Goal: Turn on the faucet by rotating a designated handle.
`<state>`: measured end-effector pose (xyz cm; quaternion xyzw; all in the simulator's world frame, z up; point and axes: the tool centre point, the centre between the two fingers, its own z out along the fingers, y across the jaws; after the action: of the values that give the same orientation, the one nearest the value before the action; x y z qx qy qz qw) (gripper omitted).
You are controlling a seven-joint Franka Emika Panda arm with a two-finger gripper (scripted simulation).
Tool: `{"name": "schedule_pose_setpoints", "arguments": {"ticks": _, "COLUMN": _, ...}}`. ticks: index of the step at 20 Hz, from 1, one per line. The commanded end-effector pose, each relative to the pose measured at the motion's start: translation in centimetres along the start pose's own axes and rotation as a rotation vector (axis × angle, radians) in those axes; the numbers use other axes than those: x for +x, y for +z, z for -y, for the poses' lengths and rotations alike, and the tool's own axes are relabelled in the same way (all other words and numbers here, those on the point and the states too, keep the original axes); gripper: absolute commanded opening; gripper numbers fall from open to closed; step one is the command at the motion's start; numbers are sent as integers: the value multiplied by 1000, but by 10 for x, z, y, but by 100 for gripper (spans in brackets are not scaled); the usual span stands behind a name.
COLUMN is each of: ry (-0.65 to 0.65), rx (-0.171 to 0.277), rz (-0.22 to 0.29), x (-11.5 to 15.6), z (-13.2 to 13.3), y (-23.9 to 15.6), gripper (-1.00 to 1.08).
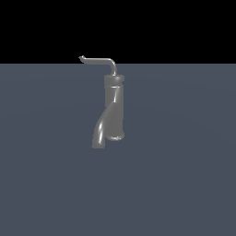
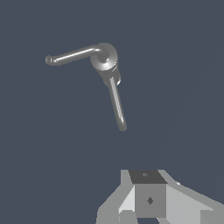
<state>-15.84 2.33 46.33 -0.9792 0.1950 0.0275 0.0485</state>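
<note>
The faucet [image 1: 114, 108] stands upright on the grey-blue floor [image 1: 184, 175], a little toward the exterior view's left of centre: 1 glossy grey cylinder body with a slightly wider cap at the top and a small flared foot at the base. A thick curved spout [image 1: 100, 131] leaves the body high up, just below the cap, and bends down toward the exterior view's left, ending beside the foot. The handle [image 1: 99, 60] rises as a thin rod from the cap, bends in an L and runs level toward the exterior view's left, ending in a small upturned tip; it is far thinner than the body or spout. In the wrist view the faucet is seen from above: the round cap [image 2: 105, 57] with the handle [image 2: 72, 55] reaching away from it on 1 side and the spout [image 2: 117, 104] on another, roughly at a right angle to each other. The gripper [image 2: 148, 199] shows only as pale grey angular housing at the frame's edge, well apart from the faucet and touching nothing; fingertips are out of frame, so its opening cannot be told. No containers appear, and no writing or labels are readable on any surface.
</note>
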Motion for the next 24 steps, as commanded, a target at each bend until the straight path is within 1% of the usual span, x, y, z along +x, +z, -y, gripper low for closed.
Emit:
{"name": "schedule_pose_setpoints", "arguments": {"ticks": 1, "ry": 65, "rx": 7, "rz": 6, "x": 11, "z": 7, "y": 4, "gripper": -100}}
{"name": "schedule_pose_setpoints", "arguments": {"ticks": 12, "ry": 351, "rx": 19, "rz": 24, "x": 60, "z": 38, "y": 28, "gripper": -100}}
{"name": "schedule_pose_setpoints", "arguments": {"ticks": 24, "ry": 667, "rx": 8, "rz": 20, "x": 110, "z": 71, "y": 64, "gripper": -100}}
